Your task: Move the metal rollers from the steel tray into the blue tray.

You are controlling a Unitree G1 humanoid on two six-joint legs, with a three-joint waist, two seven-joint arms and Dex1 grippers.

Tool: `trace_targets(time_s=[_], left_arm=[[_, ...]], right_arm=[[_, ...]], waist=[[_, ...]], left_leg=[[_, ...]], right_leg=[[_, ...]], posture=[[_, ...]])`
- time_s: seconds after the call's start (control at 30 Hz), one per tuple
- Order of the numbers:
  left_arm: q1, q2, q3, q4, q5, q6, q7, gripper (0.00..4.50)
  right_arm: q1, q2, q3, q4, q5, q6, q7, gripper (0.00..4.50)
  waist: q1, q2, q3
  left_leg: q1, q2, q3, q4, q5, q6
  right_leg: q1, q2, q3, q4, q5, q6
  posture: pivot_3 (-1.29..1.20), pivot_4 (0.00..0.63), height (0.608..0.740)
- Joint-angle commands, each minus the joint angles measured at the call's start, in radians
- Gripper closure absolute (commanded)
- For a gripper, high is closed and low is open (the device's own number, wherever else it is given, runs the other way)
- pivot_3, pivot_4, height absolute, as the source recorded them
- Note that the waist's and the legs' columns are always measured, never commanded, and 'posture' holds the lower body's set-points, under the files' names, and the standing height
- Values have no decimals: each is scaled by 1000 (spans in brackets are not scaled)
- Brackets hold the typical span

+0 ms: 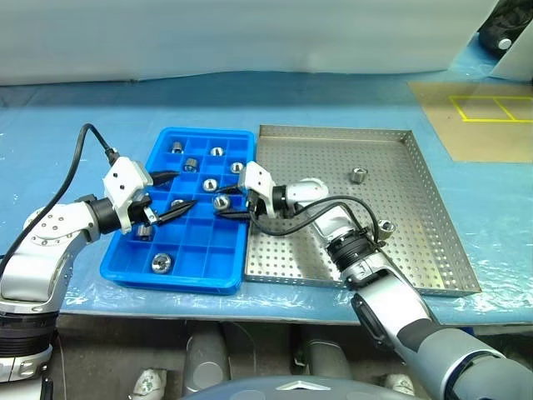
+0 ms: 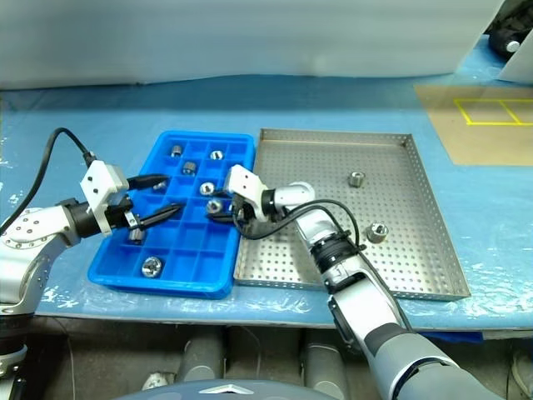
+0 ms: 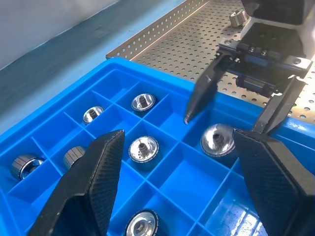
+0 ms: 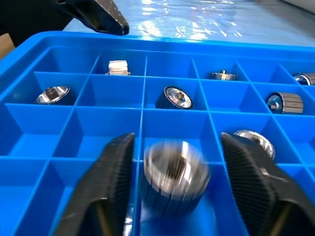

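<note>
The right end effector [image 1: 223, 205] is spreading wide over the blue tray [image 1: 125, 262] — releasing a roller [image 4: 173, 176] into a compartment; the left end effector [image 1: 179, 193], at its 9 o'clock, is idling wide.

In the right wrist view a metal roller [image 4: 171, 176] between the right gripper's fingers [image 4: 106, 191] is blurred, so whether it touches either finger or the blue tray [image 4: 74, 44] floor cannot be told; the fingers' lower parts are cut off by the picture's edge. In the left wrist view the left gripper's fingers [image 3: 93, 187] hide part of the compartments behind them. From the head, the right arm covers part of the steel tray [image 1: 433, 208], and a dark object [image 1: 504, 33] on the counter is cut off at the corner.
</note>
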Motion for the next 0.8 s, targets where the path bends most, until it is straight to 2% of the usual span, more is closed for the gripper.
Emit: trace_targets(time_s=[0.03,0.23,0.47,0.63,0.8], left_arm=[[-31,3,-4,4,-7,-14,-9,765],[-124,-24,-69,70,1,-36,-40,765],[-296,-145,-206,232,52,-116,-90,765],[-395,-239,-278,341,83,-177,-130,765],[-439,-287,-302,410,103,-224,-150,765]], right_arm=[[-17,-4,-19,-33,14,-10,-17,895],[-5,-44,-68,-110,38,23,-73,895],[-2,-146,-203,-172,55,84,-230,895],[-26,-220,-277,-24,2,27,-432,895],[-68,-259,-331,180,-20,-48,-602,895]], waist=[[0,0,0],[0,0,0],[-8,0,0],[-32,-1,0],[-65,-1,0]], left_leg=[[0,0,0,0,0,0],[0,0,0,0,0,0],[2,-2,0,1,1,-2],[2,-2,1,2,3,-5],[1,-2,1,3,3,-4]], right_leg=[[0,0,0,0,0,0],[0,0,0,0,0,0],[2,0,3,1,0,0],[2,1,4,1,0,0],[1,2,5,1,0,0]], posture=[[125,150,740],[40,150,740],[-86,150,740],[-163,150,740],[-190,150,740]])
